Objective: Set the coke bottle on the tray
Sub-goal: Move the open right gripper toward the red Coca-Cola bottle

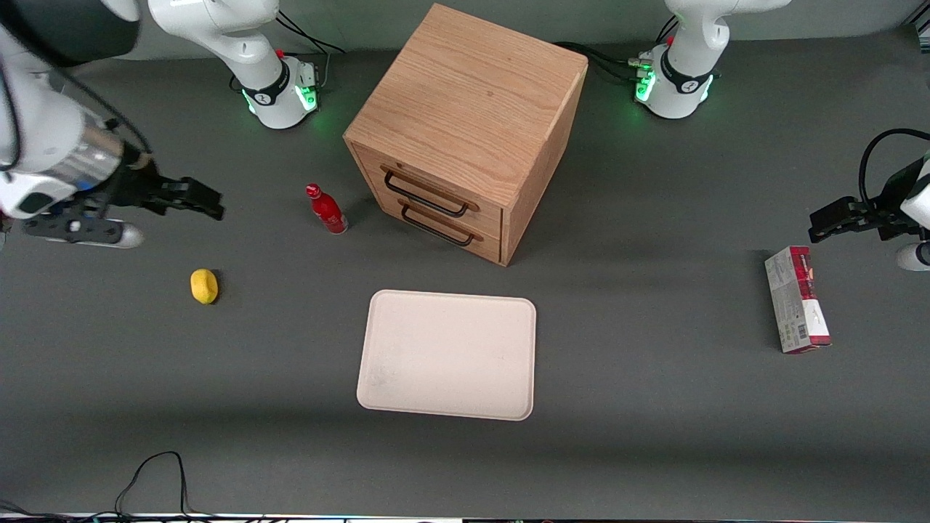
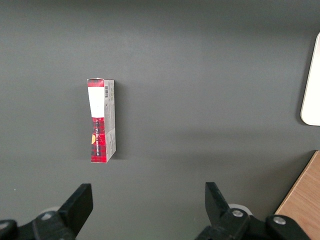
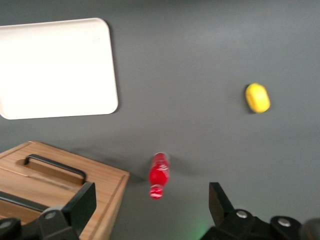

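Observation:
The coke bottle (image 1: 327, 210) (image 3: 158, 175), small and red with a red cap, stands upright on the grey table beside the wooden drawer cabinet (image 1: 465, 131), toward the working arm's end. The cream-white tray (image 1: 448, 354) (image 3: 55, 67) lies flat and bare, nearer the front camera than the cabinet. My gripper (image 1: 200, 200) (image 3: 150, 210) hovers above the table toward the working arm's end, apart from the bottle. Its fingers (image 3: 82, 202) are spread wide open with nothing between them.
A yellow lemon (image 1: 204, 285) (image 3: 257, 97) lies nearer the front camera than my gripper. The cabinet has two drawers with dark handles (image 1: 429, 196). A red-and-grey carton (image 1: 796, 298) (image 2: 101, 120) lies toward the parked arm's end.

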`<state>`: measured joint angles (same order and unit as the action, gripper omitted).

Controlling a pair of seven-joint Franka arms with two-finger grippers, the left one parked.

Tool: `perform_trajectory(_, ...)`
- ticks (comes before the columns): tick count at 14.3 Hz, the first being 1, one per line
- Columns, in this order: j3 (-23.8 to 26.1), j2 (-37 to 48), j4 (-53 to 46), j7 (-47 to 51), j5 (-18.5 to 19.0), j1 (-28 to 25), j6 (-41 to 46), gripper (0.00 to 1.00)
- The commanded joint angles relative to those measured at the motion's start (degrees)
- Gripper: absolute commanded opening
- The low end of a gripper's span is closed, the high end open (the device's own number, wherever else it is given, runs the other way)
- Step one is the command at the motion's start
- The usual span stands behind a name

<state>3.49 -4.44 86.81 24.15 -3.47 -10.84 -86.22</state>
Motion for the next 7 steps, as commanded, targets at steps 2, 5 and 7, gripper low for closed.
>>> perform_trajectory(2, -0.32, -0.84, -1.91, 4.86, -0.84, -3.84, 4.3, 1.0)
perform_trajectory(5, -0.5, 1.96, 3.69, 5.3, -0.93, -5.16, 3.61, 1.0)
perform_trajectory(7, -0.58, 6.78, 11.41, 4.34, -1.01, -5.16, 0.55, 1.0)
